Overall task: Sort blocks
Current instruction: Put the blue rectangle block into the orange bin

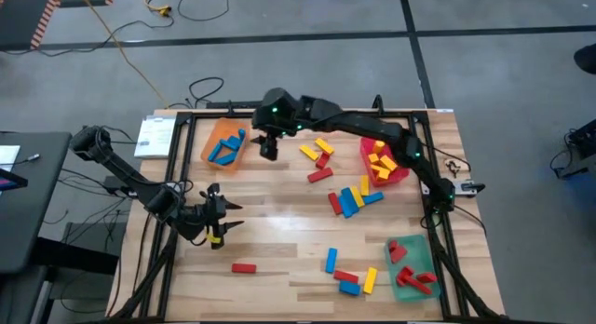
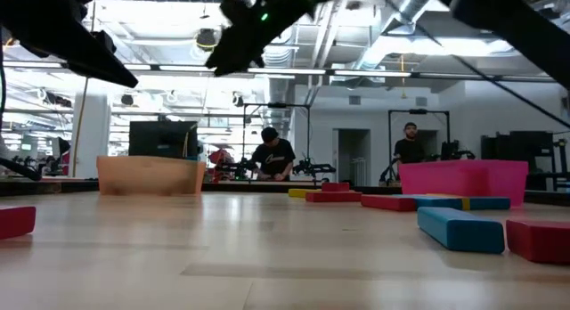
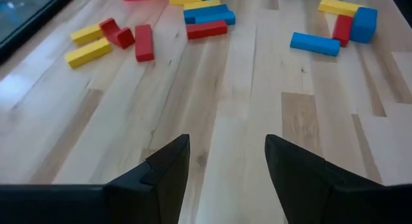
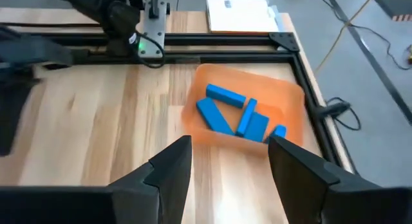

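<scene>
Loose red, yellow and blue blocks lie on the wooden table: a cluster (image 1: 352, 199) at the middle, a yellow and red group (image 1: 318, 156) farther back, and some (image 1: 349, 277) near the front. My right gripper (image 4: 228, 143) hangs open and empty, high over the far left part of the table (image 1: 268, 145), just short of the orange tray (image 4: 248, 114) that holds blue blocks (image 4: 225, 111). At the near left my left gripper (image 3: 226, 143) is open with only bare table between its fingers (image 1: 222, 222), facing the loose blocks (image 3: 206, 21).
A pink tray (image 1: 399, 171) with yellow blocks stands at the far right. A green tray (image 1: 406, 289) with red blocks stands at the near right. A single red block (image 1: 244, 266) lies near the front left. A black frame (image 4: 219, 38) borders the table. People show in the room behind.
</scene>
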Tool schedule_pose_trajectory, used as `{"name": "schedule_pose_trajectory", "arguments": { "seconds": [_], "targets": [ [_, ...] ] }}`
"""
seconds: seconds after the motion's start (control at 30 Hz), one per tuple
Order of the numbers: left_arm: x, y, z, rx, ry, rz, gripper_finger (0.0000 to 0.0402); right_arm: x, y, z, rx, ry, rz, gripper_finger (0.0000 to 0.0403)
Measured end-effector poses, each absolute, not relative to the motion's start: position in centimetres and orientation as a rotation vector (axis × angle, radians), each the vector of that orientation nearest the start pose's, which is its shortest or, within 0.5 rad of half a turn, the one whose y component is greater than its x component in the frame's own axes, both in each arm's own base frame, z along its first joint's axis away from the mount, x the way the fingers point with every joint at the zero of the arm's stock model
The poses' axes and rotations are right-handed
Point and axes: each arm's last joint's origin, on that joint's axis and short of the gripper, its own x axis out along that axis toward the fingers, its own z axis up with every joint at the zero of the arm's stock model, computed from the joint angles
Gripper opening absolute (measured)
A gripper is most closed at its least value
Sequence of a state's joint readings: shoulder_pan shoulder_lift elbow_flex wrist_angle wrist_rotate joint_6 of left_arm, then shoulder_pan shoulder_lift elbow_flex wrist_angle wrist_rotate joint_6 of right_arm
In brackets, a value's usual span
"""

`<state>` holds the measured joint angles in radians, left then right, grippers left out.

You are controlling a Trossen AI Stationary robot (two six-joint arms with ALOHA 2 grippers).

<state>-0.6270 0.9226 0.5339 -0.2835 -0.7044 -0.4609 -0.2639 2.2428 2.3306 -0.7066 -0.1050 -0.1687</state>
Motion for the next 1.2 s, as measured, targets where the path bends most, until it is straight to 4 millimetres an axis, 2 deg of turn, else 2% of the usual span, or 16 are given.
{"name": "schedule_pose_trajectory", "arguments": {
  "seconds": [0.17,0.33,0.77,1.0,1.2],
  "targets": [
    [15.8,-9.1,22.2,0.006,0.488,0.177,0.0197,45.7,-11.9,36.6,-0.059,0.665,-0.095,0.0218],
    [15.8,-9.1,22.2,0.007,0.49,0.177,0.0197,43.3,-11.3,38.7,-0.054,0.712,-0.09,0.0218],
    [15.8,-9.1,22.1,-0.009,0.49,0.181,0.0197,37.8,-9.3,41.8,-0.047,0.87,-0.05,0.0218],
    [15.7,-9.1,22.1,-0.021,0.494,0.186,0.0197,33.0,-8.4,44.9,-0.041,0.902,-0.053,0.0218],
    [16.0,-9.3,21.6,-0.007,0.517,0.193,0.0197,28.2,-6.5,47.7,-0.081,0.885,0.014,0.0218]
  ]
}}
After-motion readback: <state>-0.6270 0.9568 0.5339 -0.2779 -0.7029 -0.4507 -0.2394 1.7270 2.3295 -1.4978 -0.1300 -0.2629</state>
